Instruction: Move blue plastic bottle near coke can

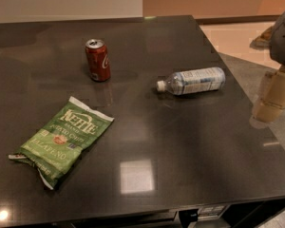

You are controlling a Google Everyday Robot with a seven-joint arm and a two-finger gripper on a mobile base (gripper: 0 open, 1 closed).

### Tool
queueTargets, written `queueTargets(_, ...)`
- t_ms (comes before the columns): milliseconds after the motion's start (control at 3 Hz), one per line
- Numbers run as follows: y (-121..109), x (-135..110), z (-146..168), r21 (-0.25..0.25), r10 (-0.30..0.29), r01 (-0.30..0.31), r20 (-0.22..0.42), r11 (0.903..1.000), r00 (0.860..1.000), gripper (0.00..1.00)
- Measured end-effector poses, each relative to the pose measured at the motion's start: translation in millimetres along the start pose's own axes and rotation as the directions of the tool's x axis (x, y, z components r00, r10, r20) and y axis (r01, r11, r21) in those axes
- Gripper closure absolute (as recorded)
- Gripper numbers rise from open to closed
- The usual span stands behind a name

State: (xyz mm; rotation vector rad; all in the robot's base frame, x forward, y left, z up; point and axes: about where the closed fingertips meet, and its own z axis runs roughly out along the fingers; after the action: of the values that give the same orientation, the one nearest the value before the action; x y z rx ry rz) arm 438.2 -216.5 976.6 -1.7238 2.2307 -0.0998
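Gripper [270,101] hangs off the right edge of the table [180,146] — it is open. Left of it, the blue plastic bottle [194,81] lies on its side: bluish-clear, pale label, white cap pointing away. Farther left — coke can [98,60], upright, well apart.

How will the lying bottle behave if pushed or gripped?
Likely rolls: the blue plastic bottle lies on its side on a glossy table. Thin plastic probably flexes under squeeze. The gripper hangs past the table's right edge.
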Motion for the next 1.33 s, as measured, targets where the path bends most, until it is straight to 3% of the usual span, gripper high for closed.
queueTargets(333, -0.2, -0.2, -0.3, 0.002, -0.001, 0.001, 0.000, 1.0000, 1.000, 0.00)
queueTargets(667, -14.9, -9.5, 10.7, -0.002, -0.041, 0.041, 0.016, 0.9992, 0.999, 0.00)
queueTargets(1333, -73.1, -37.5, 52.6, -0.015, -0.139, 0.140, 0.055, 0.9900, 0.989, 0.00)
